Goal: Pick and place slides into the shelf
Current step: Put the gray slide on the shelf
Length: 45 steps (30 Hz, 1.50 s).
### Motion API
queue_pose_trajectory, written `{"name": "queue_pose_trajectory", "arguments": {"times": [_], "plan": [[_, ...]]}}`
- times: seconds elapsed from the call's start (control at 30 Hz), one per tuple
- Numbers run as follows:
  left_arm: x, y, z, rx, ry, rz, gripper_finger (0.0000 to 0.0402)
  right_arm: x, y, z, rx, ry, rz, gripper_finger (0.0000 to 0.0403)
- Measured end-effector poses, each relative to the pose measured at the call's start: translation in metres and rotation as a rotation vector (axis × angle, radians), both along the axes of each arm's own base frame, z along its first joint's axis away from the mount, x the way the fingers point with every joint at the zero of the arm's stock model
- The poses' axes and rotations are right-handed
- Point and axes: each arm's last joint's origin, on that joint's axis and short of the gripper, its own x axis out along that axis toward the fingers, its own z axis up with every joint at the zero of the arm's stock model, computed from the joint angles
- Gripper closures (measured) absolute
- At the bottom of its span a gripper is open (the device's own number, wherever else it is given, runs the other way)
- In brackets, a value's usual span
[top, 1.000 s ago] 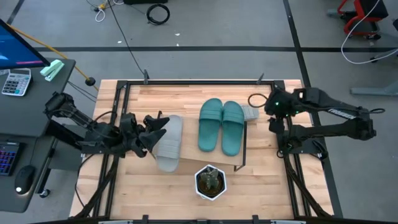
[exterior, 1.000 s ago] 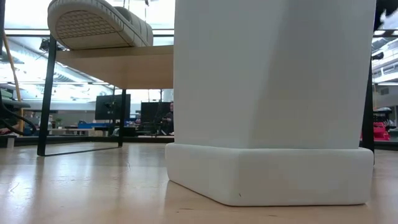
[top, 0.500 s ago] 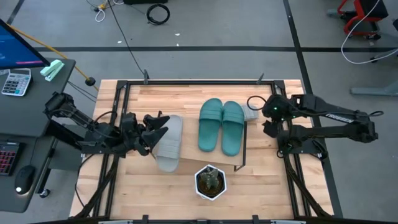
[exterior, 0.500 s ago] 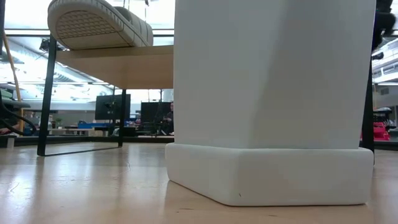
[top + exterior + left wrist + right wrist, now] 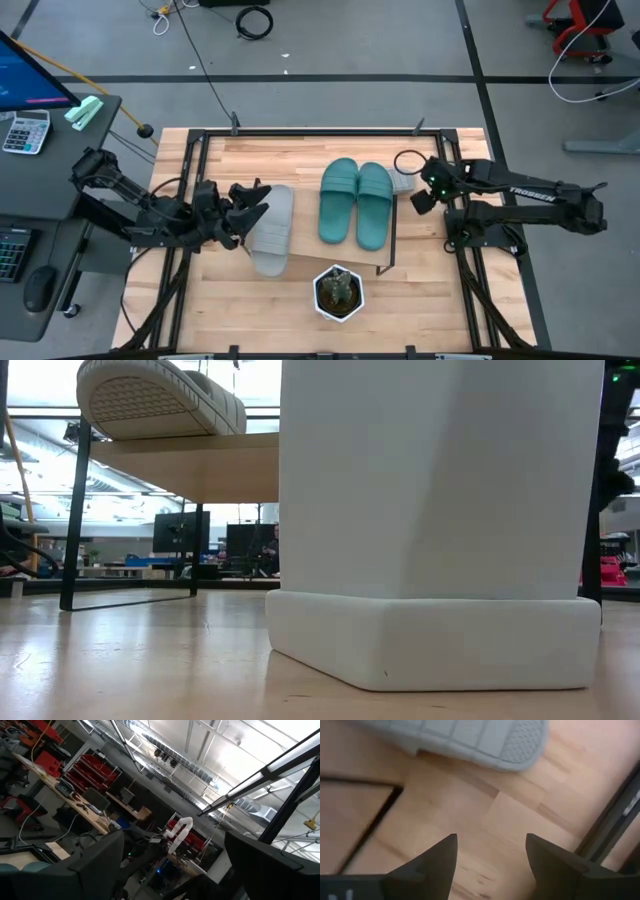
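Note:
Two teal-green slides (image 5: 355, 202) lie side by side on the shelf (image 5: 305, 242). A light grey slide (image 5: 272, 230) rests on the shelf's left end, its end overhanging the board in the low view (image 5: 160, 398). My left gripper (image 5: 255, 203) is open, seen at that slide's left edge in the high view, and its wrist view (image 5: 172, 845) looks up into the room. The second grey slide (image 5: 402, 181) lies on the table by the shelf's right end. My right gripper (image 5: 413, 199) is open just beside it, and its wrist view (image 5: 490, 840) shows bare table between the fingers and the slide (image 5: 465, 737) ahead. I cannot tell whether a finger of my left gripper touches the grey slide on the shelf.
A white pot (image 5: 338, 291) with a small plant stands on the table near the shelf's near edge, and it fills most of the low view (image 5: 430, 520). A black frame rail (image 5: 460, 240) runs along the table's right side. A desk with a calculator stands left of the table.
My right gripper has moved toward the table's left and slightly nearer, closing in on the grey slide beside the shelf's right end. The slides and the left arm have stayed where they were.

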Motion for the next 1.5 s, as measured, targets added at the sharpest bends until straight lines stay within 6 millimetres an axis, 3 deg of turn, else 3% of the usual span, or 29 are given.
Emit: {"name": "queue_pose_trajectory", "arguments": {"times": [0.4, 0.67, 0.97, 1.13, 1.5], "plan": [[-0.002, 0.001, 0.002, -0.006, -0.01, 0.0, 0.0049, 0.002, -0.036, -0.012, -0.038, -0.252, -0.477, 0.0195], [-0.002, 0.001, 0.002, -0.004, -0.009, 0.0, 0.0049, -0.006, -0.051, -0.039, 0.031, -0.378, -0.693, 0.0174], [-0.002, 0.001, 0.002, -0.005, -0.009, -0.001, 0.0049, -0.011, -0.047, -0.068, 0.161, -0.437, -0.8, 0.0126], [-0.002, 0.001, 0.002, -0.005, -0.009, -0.001, 0.0049, -0.01, -0.046, -0.068, 0.225, -0.462, -0.794, 0.0098], [-0.002, 0.001, 0.002, -0.004, -0.008, 0.0, 0.0049, -0.009, -0.05, -0.073, 0.176, -0.432, -0.903, 0.0056]]}}
